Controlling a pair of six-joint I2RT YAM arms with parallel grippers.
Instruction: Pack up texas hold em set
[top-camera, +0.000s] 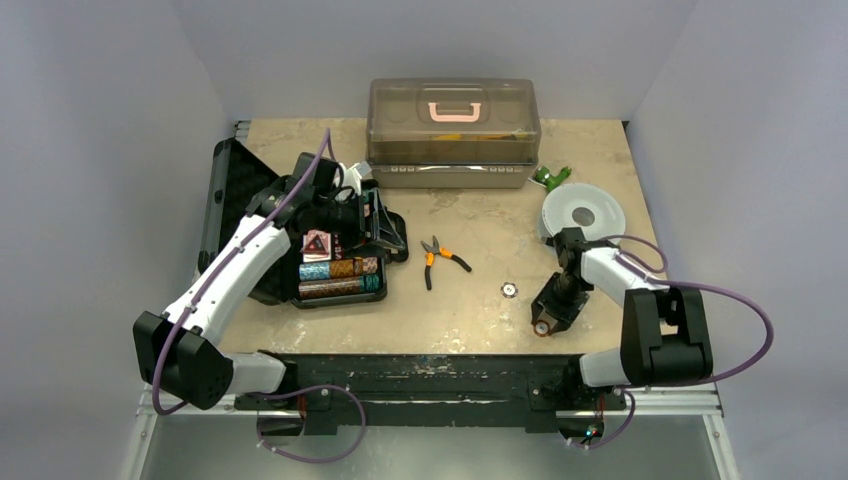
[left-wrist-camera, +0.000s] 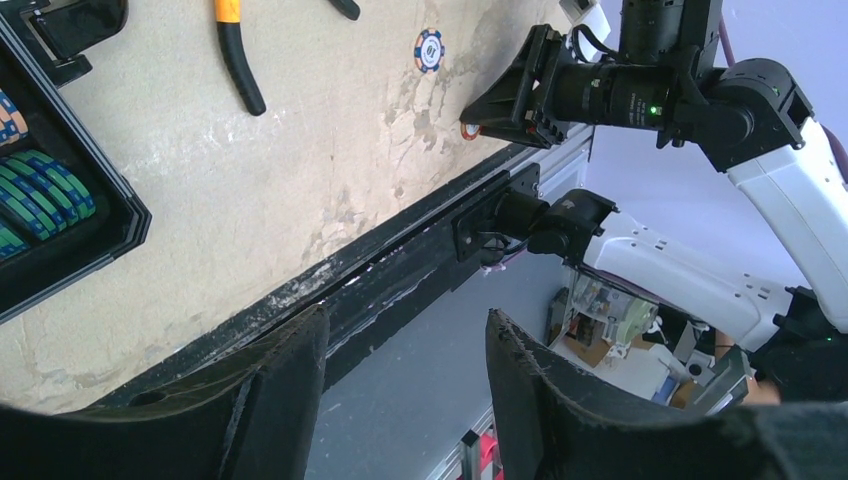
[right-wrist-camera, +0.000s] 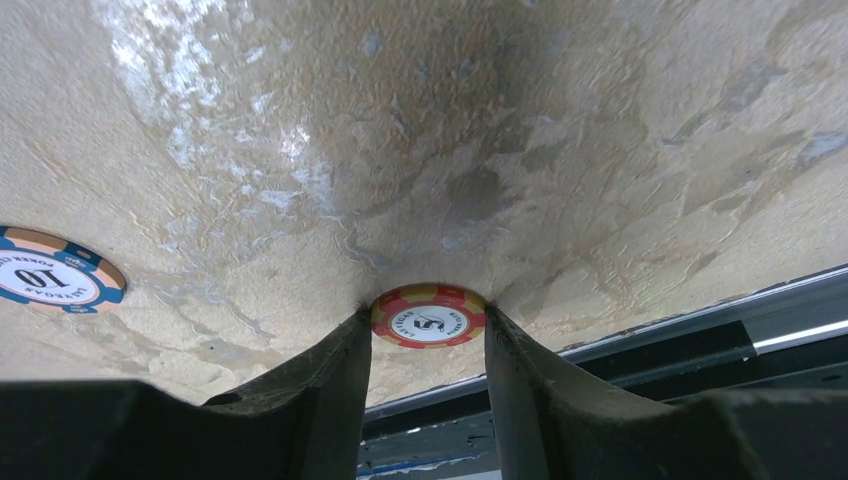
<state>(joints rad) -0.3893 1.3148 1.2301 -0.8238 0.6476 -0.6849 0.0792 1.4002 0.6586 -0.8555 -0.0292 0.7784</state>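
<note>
Right wrist shows fingers (right-wrist-camera: 335, 385) pinching red chip (right-wrist-camera: 428, 317).

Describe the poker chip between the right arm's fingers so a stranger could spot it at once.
Look along the near edge of the table, on the right arm's side. There the right arm's fingers flank a flat red and yellow poker chip. Colour sets it apart: the loose chip to its left is blue and white, marked 10.

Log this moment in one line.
left claw: open, empty, by case | right claw: pinching red chip on table | blue chip: loose on table | case: open
</note>
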